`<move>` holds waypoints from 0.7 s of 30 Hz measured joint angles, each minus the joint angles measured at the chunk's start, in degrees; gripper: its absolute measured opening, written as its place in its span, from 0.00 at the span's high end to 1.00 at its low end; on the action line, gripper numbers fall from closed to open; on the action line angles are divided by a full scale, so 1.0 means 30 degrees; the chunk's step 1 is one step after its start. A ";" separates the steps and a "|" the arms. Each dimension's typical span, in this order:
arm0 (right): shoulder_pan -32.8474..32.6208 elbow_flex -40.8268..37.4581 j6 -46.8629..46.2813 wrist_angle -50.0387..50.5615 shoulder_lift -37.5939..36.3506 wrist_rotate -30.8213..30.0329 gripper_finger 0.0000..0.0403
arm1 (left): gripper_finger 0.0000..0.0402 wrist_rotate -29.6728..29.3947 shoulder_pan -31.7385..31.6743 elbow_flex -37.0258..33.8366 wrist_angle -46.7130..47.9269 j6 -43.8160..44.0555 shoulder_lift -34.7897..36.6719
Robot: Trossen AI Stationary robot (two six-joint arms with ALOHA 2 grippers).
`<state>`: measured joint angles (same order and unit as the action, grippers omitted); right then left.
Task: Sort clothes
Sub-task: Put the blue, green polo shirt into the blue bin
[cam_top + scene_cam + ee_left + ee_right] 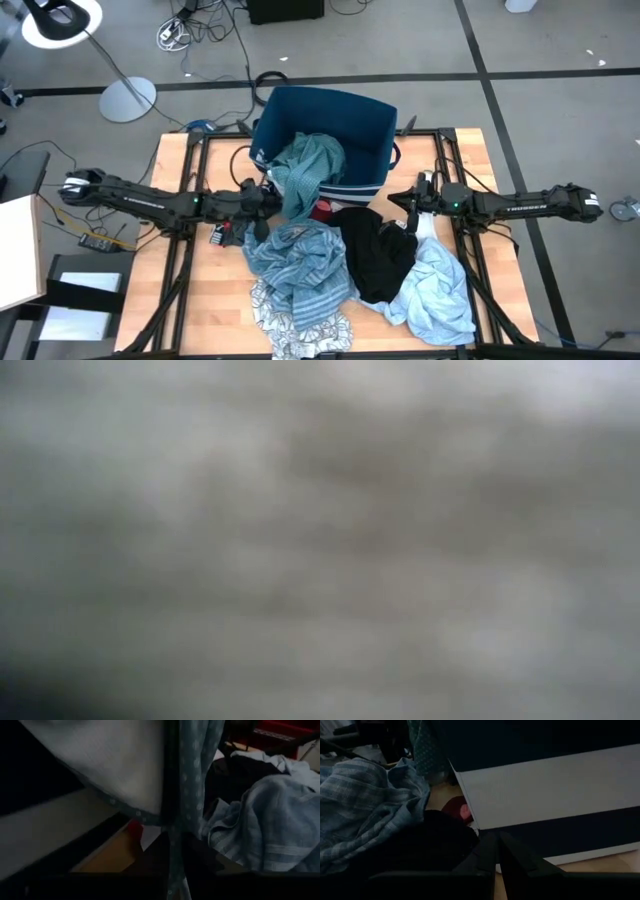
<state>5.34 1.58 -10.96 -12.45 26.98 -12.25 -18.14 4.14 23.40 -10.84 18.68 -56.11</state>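
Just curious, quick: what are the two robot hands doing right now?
Left gripper: closed on the teal garment.
Right gripper: fingers shut, holding nothing.

High view looks straight down; both wrist views — close — share the bin.

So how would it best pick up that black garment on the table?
Probably from straight above, pinching a raised fold near the middle of the black garment. It lies crumpled in a heap between the blue-striped garment and the pale blue garment, so its edges are tucked against neighbours.
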 joint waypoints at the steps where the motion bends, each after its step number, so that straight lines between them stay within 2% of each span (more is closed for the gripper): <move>1: 0.0000 0.0000 0.0000 0.0027 0.0000 0.0000 0.94 | 0.86 -0.0167 0.0000 -0.0007 0.0058 -0.0100 0.0398; 6: 0.0007 0.0000 0.0077 0.0051 0.0007 -0.0007 0.94 | 0.86 -0.0420 0.0000 0.0015 0.0069 -0.0183 0.1374; 11: 0.0007 0.0000 0.0087 0.0051 0.0007 -0.0007 0.94 | 0.84 0.0077 0.0000 0.0015 -0.0006 -0.0008 0.1160; 21: 0.0007 0.0000 0.0102 0.0051 0.0007 -0.0007 0.94 | 0.65 0.0426 0.0000 0.0015 -0.0733 0.0506 -0.0595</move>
<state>5.37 1.58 -10.66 -12.29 27.00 -12.27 -16.86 4.14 23.44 -13.04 20.20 -57.90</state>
